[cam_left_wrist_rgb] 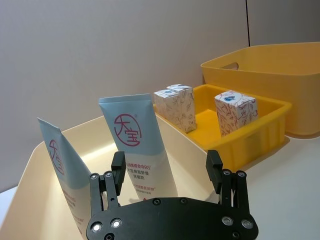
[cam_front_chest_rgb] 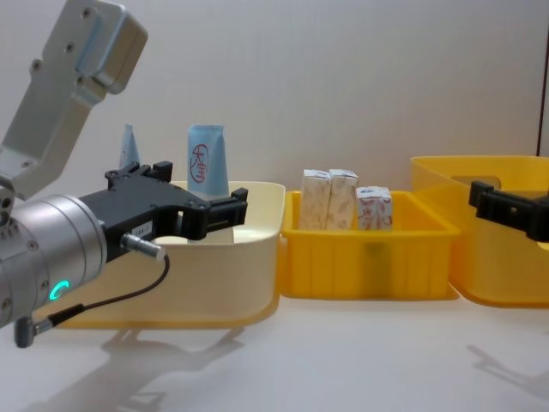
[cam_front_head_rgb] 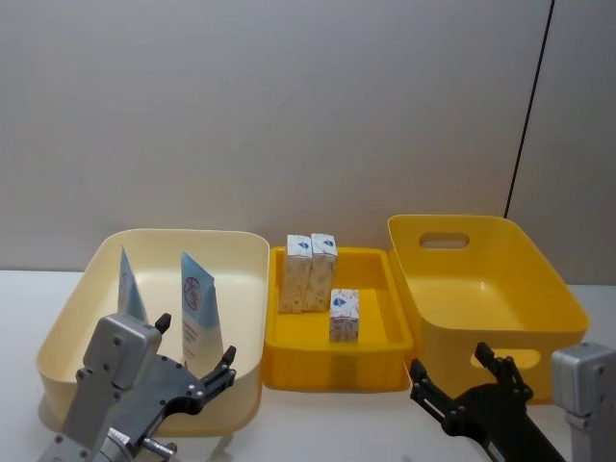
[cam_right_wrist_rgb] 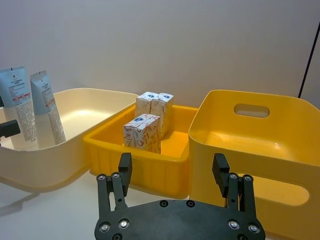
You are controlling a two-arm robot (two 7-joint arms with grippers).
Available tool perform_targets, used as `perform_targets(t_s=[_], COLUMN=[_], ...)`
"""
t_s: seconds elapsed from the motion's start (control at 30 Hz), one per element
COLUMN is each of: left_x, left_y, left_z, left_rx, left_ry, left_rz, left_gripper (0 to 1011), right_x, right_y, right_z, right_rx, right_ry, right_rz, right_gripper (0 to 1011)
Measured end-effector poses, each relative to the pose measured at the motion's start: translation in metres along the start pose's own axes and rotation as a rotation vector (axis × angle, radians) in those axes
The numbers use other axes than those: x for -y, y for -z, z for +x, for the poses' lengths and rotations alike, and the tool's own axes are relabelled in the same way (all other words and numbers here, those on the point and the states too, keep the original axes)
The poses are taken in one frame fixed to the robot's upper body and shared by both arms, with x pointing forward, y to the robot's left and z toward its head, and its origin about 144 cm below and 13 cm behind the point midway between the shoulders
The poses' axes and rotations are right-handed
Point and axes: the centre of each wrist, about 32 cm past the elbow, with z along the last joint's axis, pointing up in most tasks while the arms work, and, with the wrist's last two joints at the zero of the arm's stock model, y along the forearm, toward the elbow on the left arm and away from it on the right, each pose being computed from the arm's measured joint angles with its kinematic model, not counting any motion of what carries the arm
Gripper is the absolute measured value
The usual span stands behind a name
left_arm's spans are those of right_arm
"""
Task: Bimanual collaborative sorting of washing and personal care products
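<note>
Two light-blue tubes [cam_front_head_rgb: 200, 306] [cam_front_head_rgb: 129, 285] stand upright in the cream bin [cam_front_head_rgb: 241, 252] on the left; in the left wrist view they are the near tube [cam_left_wrist_rgb: 131, 142] and the far tube [cam_left_wrist_rgb: 61, 170]. Three small printed cartons stand in the low yellow tray [cam_front_head_rgb: 337, 371]: a pair [cam_front_head_rgb: 310, 271] at the back and a single carton [cam_front_head_rgb: 344, 315] nearer. My left gripper [cam_front_head_rgb: 195, 342] [cam_left_wrist_rgb: 166, 162] hovers open and empty over the cream bin's front, just short of the near tube. My right gripper [cam_front_head_rgb: 449, 361] [cam_right_wrist_rgb: 172, 165] is open and empty before the deep yellow bin [cam_front_head_rgb: 481, 289].
The three containers stand side by side across the white table [cam_front_head_rgb: 337, 423], touching or nearly so. The deep yellow bin [cam_right_wrist_rgb: 250, 135] holds nothing and has handle cut-outs. A plain wall rises close behind. Bare table lies in front of the containers.
</note>
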Motion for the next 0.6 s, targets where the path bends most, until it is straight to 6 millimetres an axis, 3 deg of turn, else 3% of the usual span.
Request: perform_targets(t_s=[0.6], left_x=[0.0], left_y=[0.0], left_z=[0.0], left_rx=[0.0], left_ry=[0.0], left_rz=[0.0], left_gripper=[1003], right_x=[-0.0026], right_y=[-0.0038], right_z=[-0.002], right_rx=[-0.001], right_ry=[-0.004], right_rz=[-0.011], right_gripper=[1001])
